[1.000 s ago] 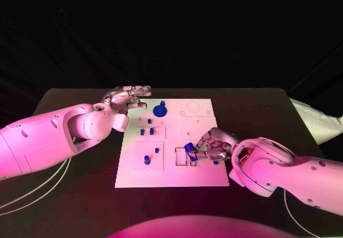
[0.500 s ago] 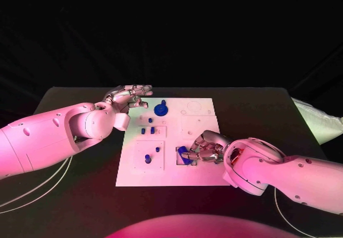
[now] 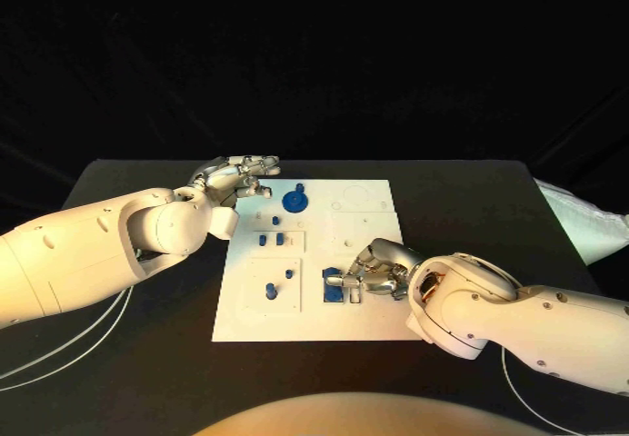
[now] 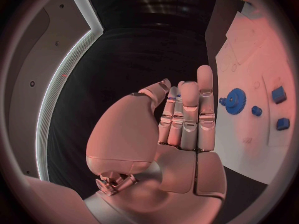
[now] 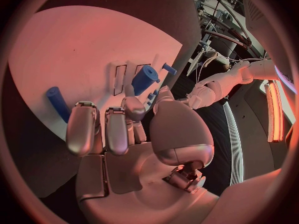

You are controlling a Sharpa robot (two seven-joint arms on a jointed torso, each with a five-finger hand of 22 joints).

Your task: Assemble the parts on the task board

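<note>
Nearest the robot, on the near right part of the white task board [image 3: 314, 318], the right hand [image 3: 371, 271] hangs over a rectangular slot, its fingers curled down towards a blue cylindrical part [image 3: 338, 281] that sits at the slot. From the right wrist view the same blue cylinder [image 5: 144, 79] lies just beyond the fingertips [image 5: 132, 106] beside the narrow slot outlines, and whether the fingers actually pinch it or merely touch it cannot be told. A second blue rod [image 5: 57, 102] lies on the board a little apart from that hand.

Left of the slot, in a square recess of the board, a small blue peg [image 3: 270, 291] stands, with a tiny blue dot [image 3: 286, 272] just beyond it. Farther on, two short blue pieces [image 3: 270, 241] stand side by side in a smaller recess, and another small blue piece [image 3: 274, 220] lies past them.

Near the far edge of the board a blue gear [image 3: 294, 202] sits flat, with a small blue knob [image 3: 299, 188] touching its far side; the left wrist view shows this gear [image 4: 235, 101] with toothed rim.

At the far left corner of the board the left hand [image 3: 236, 178] hangs above the black table [image 3: 472, 191], holding nothing, its fingers [image 4: 189, 112] straight and pressed close together, thumb apart
</note>
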